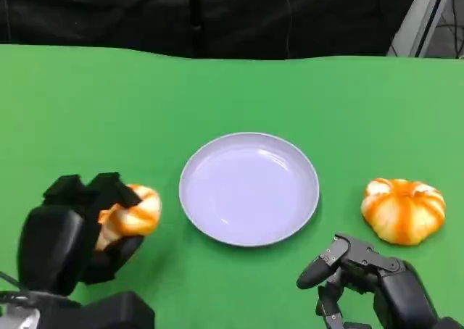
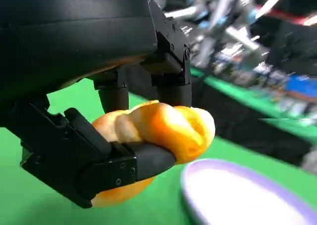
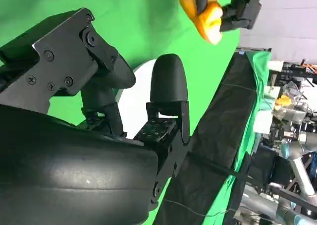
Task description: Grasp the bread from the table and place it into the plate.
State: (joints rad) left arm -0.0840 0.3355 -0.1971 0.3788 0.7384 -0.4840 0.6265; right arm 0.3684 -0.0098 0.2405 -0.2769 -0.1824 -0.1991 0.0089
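Observation:
My left hand (image 1: 72,231) grips an orange-and-white bread roll (image 1: 132,217) just left of the pale lilac plate (image 1: 249,188). In the left wrist view its black fingers (image 2: 124,168) wrap the roll (image 2: 168,128) from both sides, and the plate's rim (image 2: 198,173) lies close beyond it. A second, pumpkin-shaped roll (image 1: 403,210) sits on the green table to the right of the plate. Near the front edge, my right hand (image 1: 366,280) has its fingers apart and holds nothing, short of that second roll. The right wrist view shows my right hand (image 3: 99,136), with the held roll (image 3: 205,12) far off.
A green cloth (image 1: 232,97) covers the table, and a dark curtain hangs behind its far edge. Metal framing (image 1: 428,17) stands at the back right. Other robot arms and benches (image 2: 237,31) fill the blurred background in the left wrist view.

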